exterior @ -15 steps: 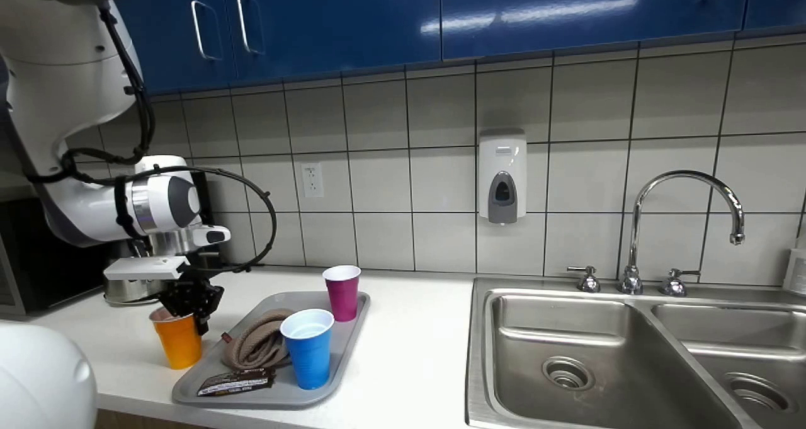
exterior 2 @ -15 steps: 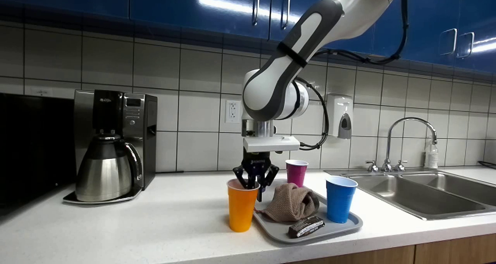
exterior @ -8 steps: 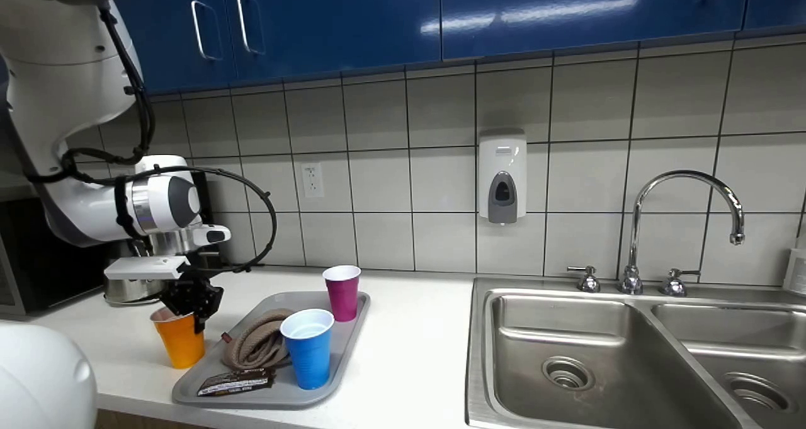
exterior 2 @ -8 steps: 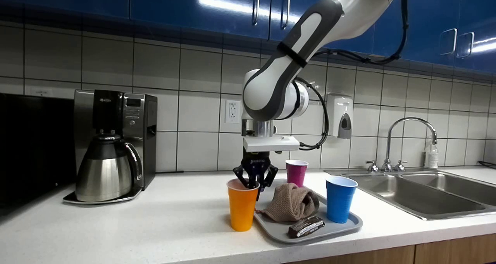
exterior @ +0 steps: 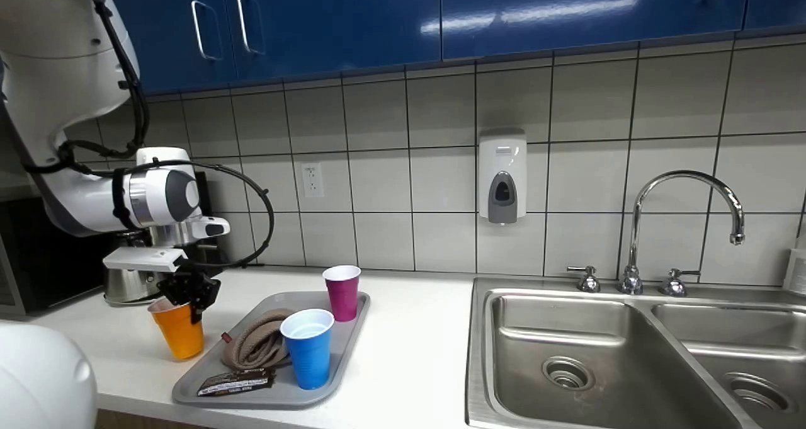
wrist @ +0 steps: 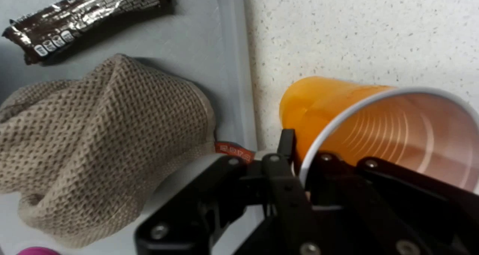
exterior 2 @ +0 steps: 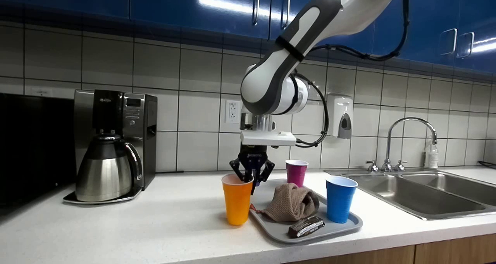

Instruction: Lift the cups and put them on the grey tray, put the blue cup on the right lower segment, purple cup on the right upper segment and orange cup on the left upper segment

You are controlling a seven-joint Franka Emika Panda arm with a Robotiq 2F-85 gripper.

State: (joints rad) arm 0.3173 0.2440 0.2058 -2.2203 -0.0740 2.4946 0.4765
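The orange cup (wrist: 318, 101) tilts just beside the grey tray (wrist: 198, 41), outside its rim; whether its base touches the desk (exterior 2: 174, 225) is hard to make out. The right edge of the wrist view cuts off part of its mouth, and dark links hide a stretch of its rim. The fingers (wrist: 286, 144) are closed on its wall, one outside, the other within the mouth, its tip unclear. On the tray a brown cloth (wrist: 112, 146) lies bunched; in an exterior view it hides the foot of the purple cup (exterior 2: 297, 175). The blue cup (exterior 2: 341, 200) stands near a dark wrapped bar (exterior 2: 306, 226). In an exterior view the arm (exterior: 94, 202) partly covers a steel carafe (exterior: 123, 285).
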